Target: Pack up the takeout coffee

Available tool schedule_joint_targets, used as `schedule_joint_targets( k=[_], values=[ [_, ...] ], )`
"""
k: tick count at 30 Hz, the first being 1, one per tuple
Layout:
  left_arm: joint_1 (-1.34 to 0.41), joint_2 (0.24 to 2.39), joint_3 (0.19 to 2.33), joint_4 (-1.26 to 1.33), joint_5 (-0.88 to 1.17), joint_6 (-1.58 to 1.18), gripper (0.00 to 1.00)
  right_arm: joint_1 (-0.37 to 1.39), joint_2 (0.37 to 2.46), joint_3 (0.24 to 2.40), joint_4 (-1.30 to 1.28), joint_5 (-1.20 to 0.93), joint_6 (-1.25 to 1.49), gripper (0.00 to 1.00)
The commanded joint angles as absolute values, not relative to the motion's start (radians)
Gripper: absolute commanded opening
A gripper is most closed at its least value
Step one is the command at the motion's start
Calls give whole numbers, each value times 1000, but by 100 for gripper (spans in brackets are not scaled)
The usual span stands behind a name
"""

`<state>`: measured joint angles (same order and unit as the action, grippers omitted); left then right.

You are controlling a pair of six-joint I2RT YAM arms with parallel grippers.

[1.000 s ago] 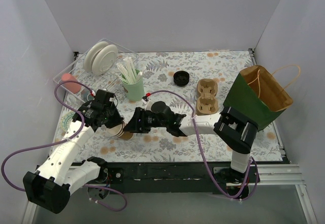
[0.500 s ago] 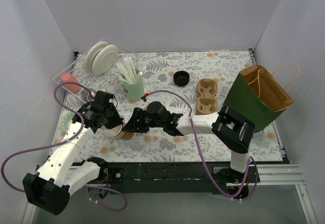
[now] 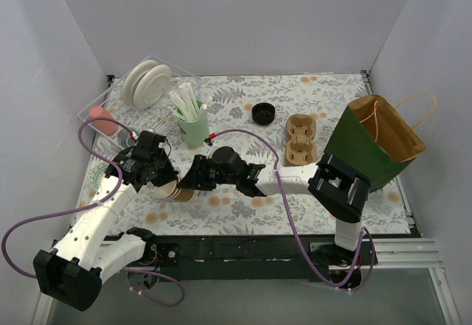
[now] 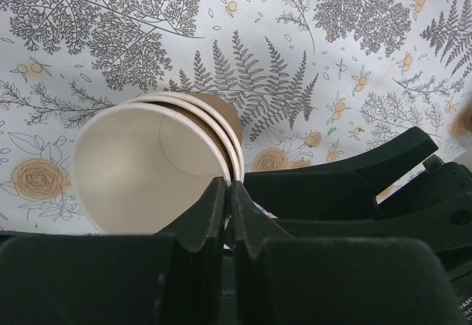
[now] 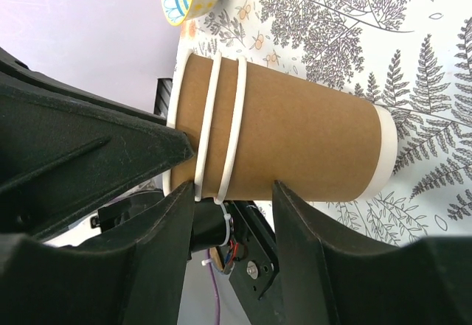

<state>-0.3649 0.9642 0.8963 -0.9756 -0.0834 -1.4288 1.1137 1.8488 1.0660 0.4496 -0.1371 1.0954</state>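
Three nested cups (image 4: pixel 147 163) pinched at rim by left tool (image 4: pixel 227 186); right tool (image 5: pixel 234 189), half open, edged closer alongside.

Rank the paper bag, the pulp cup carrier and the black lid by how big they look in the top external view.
1. paper bag, by far the largest
2. cup carrier
3. black lid, the smallest
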Motion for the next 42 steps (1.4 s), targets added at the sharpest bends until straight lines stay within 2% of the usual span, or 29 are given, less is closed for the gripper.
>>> schedule_joint_targets(
  k=[1,11,19,31,36,42],
  values=[
    [-368,968,946,-1028,-101,-1398,0,1109,1852,1074,364,-54,1042,52],
    [-370,1012,1046,-1057,-112,-1355,0,1108,1824,1074,314,-8,1017,52],
    [-368,1066,1196,-1134,-213,-1295,0,1098,1795,1074,255,44,985,51],
    [-368,1081,1339,-1171,-207,-1284,0,1092,1724,1063,229,38,887,50],
    [-368,1101,1390,-1105,-88,-1218,0,1088,1619,1003,167,92,818,51],
    [-412,1149,1394,-1042,-69,-1222,0,1086,1415,859,16,300,703,53]
  ],
)
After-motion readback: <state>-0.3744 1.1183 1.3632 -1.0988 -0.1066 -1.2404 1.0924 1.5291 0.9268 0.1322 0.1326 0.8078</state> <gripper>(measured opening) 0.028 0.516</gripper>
